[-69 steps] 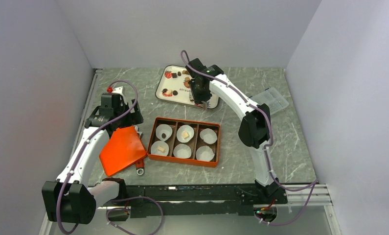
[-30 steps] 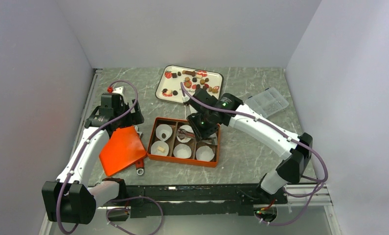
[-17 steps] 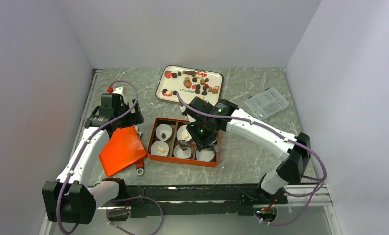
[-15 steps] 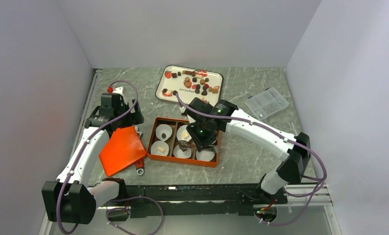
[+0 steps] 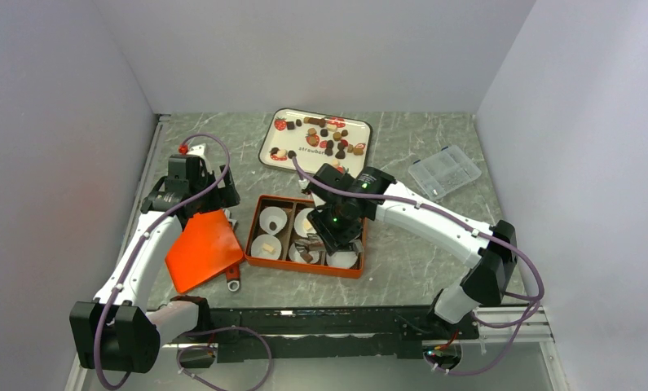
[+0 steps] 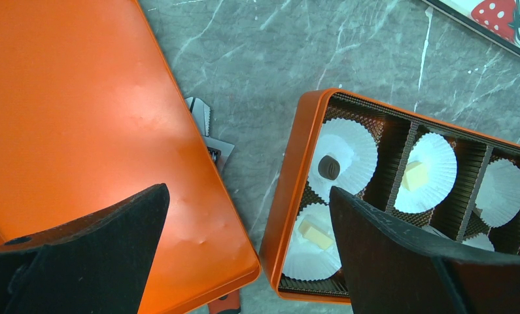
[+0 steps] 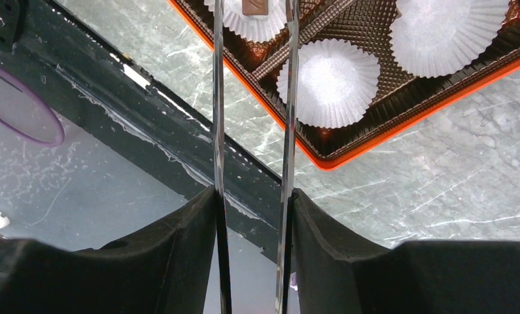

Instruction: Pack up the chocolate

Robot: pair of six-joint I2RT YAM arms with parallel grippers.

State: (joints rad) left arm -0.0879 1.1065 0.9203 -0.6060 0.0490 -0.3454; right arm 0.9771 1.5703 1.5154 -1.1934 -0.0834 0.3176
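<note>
We look down on a grey marbled tabletop (image 5: 402, 273) veined with white. Plain pale walls close it in: a back wall (image 5: 320, 49) along the far edge, a left wall (image 5: 51, 163) and a right wall (image 5: 581, 163) along the sides. A black rail (image 5: 328, 319) runs along the near edge. The light is soft and even.

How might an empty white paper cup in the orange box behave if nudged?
The empty paper cup looks thin and pleated, so it would probably crumple easily. Holding nothing, it is likely very light; the walls of the orange box should limit sliding.
</note>
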